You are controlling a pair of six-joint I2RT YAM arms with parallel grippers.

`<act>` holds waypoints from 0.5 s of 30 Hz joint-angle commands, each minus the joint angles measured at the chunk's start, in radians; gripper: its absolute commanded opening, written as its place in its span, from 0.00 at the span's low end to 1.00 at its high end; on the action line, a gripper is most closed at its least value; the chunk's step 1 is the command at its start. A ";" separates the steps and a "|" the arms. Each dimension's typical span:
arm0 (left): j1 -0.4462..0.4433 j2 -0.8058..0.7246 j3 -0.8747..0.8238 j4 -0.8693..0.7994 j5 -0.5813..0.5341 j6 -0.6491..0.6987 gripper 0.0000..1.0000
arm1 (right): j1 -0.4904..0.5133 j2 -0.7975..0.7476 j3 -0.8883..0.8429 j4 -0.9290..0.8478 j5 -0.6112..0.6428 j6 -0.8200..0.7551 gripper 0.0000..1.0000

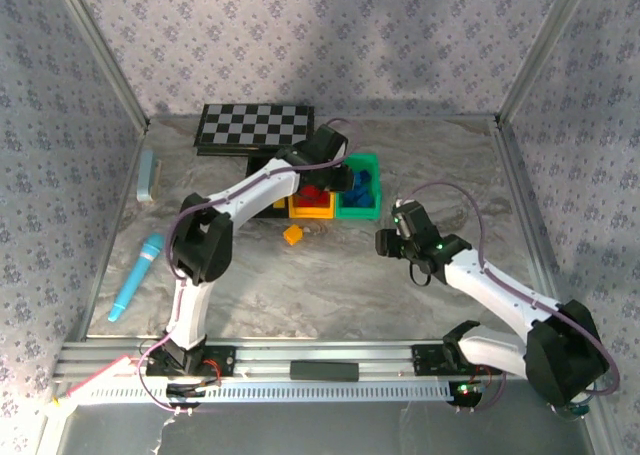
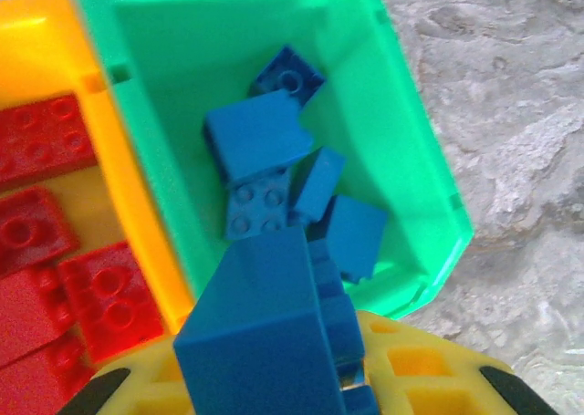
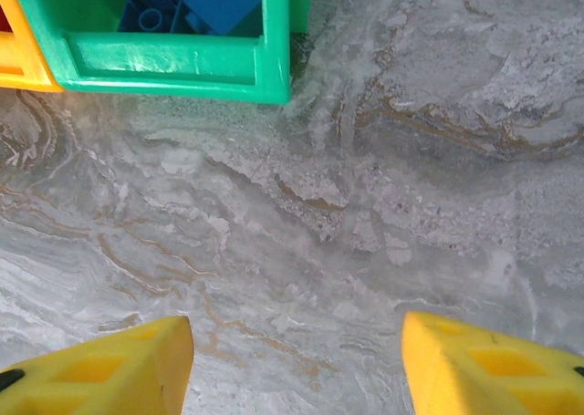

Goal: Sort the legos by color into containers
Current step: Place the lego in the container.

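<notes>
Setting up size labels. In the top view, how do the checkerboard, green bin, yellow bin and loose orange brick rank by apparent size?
1. Checkerboard, largest.
2. Green bin and yellow bin: they look alike, and the left arm covers part of both, so no ranking.
3. Orange brick, smallest.

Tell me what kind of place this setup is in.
Most likely a robotics lab test cell, not a home. A marble-look tabletop is boxed in by floral-patterned panels on metal framing, and a left arm and right arm are bolted to a rail at its near edge.
</notes>
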 commanded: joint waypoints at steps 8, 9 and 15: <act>-0.004 0.193 0.308 -0.114 0.053 0.024 0.09 | -0.011 -0.127 -0.070 -0.131 0.042 0.032 0.64; -0.004 0.211 0.336 -0.122 0.054 0.024 0.09 | -0.017 -0.139 -0.085 -0.135 0.044 0.033 0.65; -0.004 0.360 0.583 -0.233 0.058 0.027 0.10 | -0.047 -0.182 -0.124 -0.131 0.021 0.028 0.65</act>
